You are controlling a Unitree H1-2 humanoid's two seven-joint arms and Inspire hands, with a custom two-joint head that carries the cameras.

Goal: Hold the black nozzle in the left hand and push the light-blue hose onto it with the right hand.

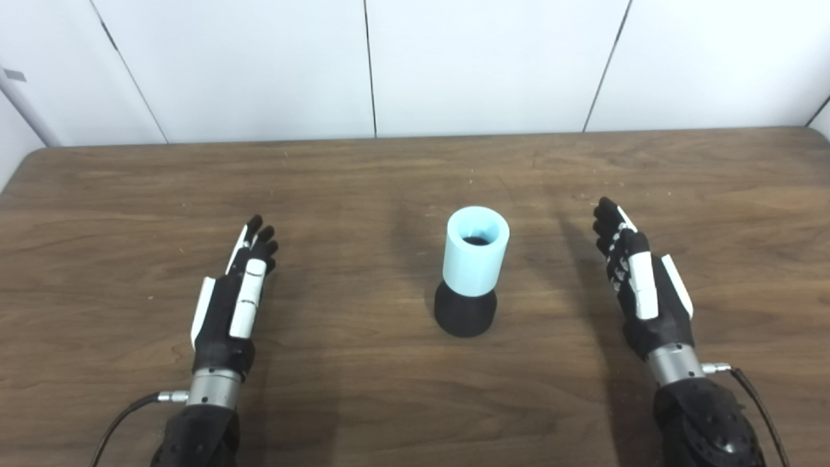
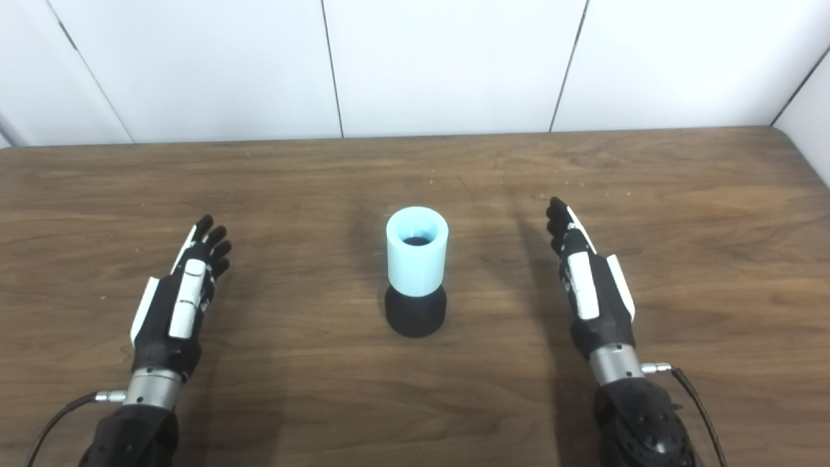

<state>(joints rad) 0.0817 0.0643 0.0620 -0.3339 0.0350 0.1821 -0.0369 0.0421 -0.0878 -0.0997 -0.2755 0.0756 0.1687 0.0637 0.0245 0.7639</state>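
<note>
My left hand [image 1: 233, 305] is held up above the brown wooden counter [image 1: 363, 402], well to the left of the middle. It holds nothing. Its fingers [image 1: 260, 239] are stretched forward and kept close together, pointing toward the far edge, with the thumb lying along the side. The palm faces inward, toward the centre of the counter. A thin cable runs off from the wrist toward the bottom left corner.

In the middle of the counter, between my two hands and apart from both, stands the black nozzle [image 1: 465, 312]. It sits upright on its wider end. The light-blue hose [image 1: 476, 251] is seated on top of it, also upright, a short stubby tube with its open mouth facing up; looking down into it I see a dark inside. The blue piece meets the black piece at a narrow waist, and the two stand as one column.

My right hand [image 1: 642, 285] is off to the right of that column, at about the same depth as my left. It too is empty, fingers [image 1: 609, 224] straight and forward, palm turned inward. A cable leaves its wrist to the right.

Behind the counter stands a white panelled wall [image 1: 493, 65].
</note>
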